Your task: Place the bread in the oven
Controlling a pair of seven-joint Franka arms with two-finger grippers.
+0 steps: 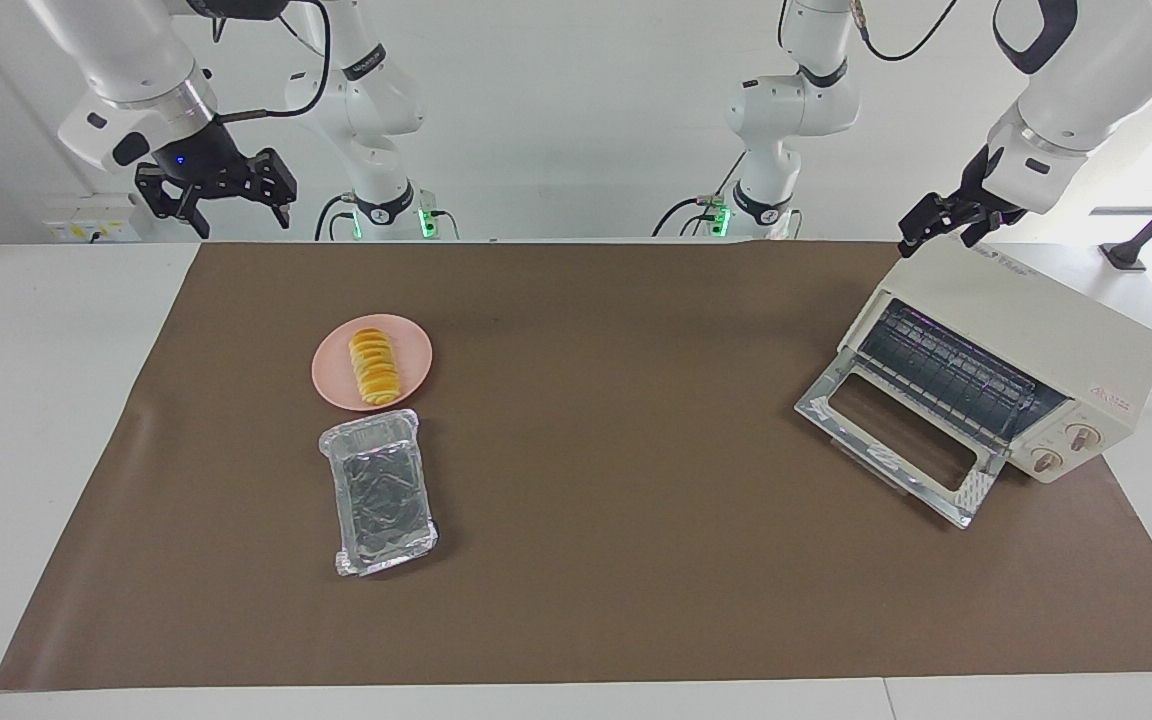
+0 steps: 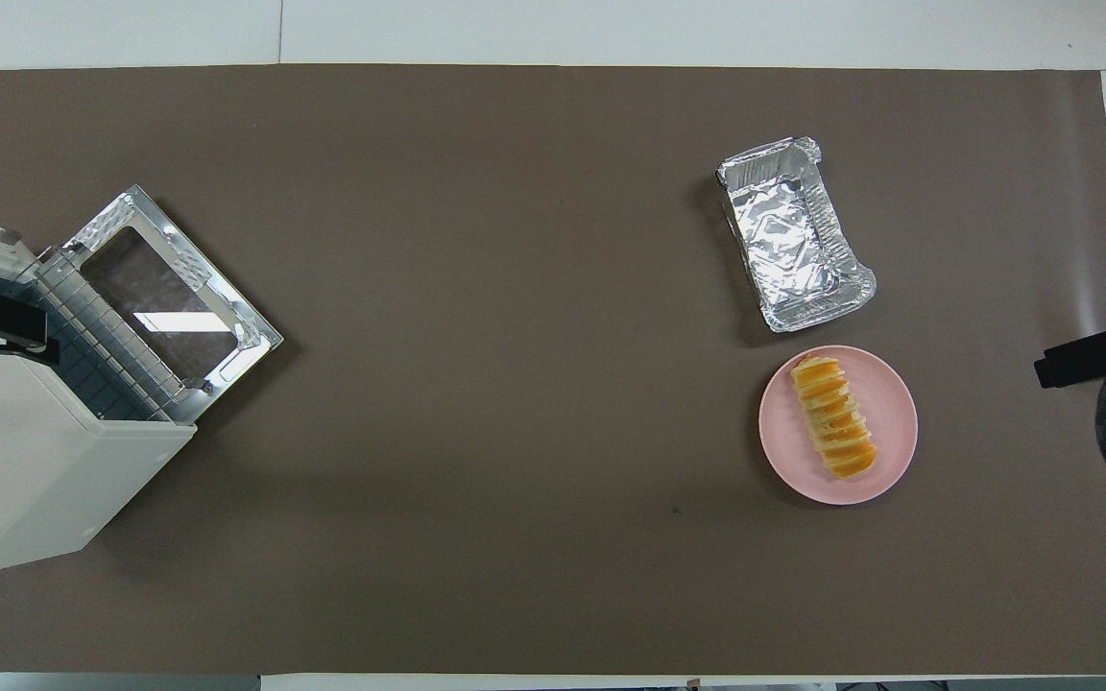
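Brown paper covers the white bench (image 1: 46,400) under pale walls. Right gripper (image 1: 236,205) hangs jaws spread, empty; left gripper (image 1: 946,222), jaws open, above the open-doored oven (image 1: 1036,340). Bread (image 1: 374,367) lies on a pink plate (image 1: 331,375), long axis running robots-to-away; foil tray (image 1: 381,492) farther.

Bread (image 1: 375,367) (image 2: 834,416): small oblong loaf, golden yellow-orange, ridged in slice-like segments. Lies flat on a round pink plate (image 1: 332,385) (image 2: 889,446) toward the right arm's end of the table.

Oven (image 1: 1016,355) (image 2: 30,470): boxy cream-white toaster oven, two round knobs, small red marks. Stands angled at the left arm's end of the table. Glass door dropped fully open; wire rack visible inside.
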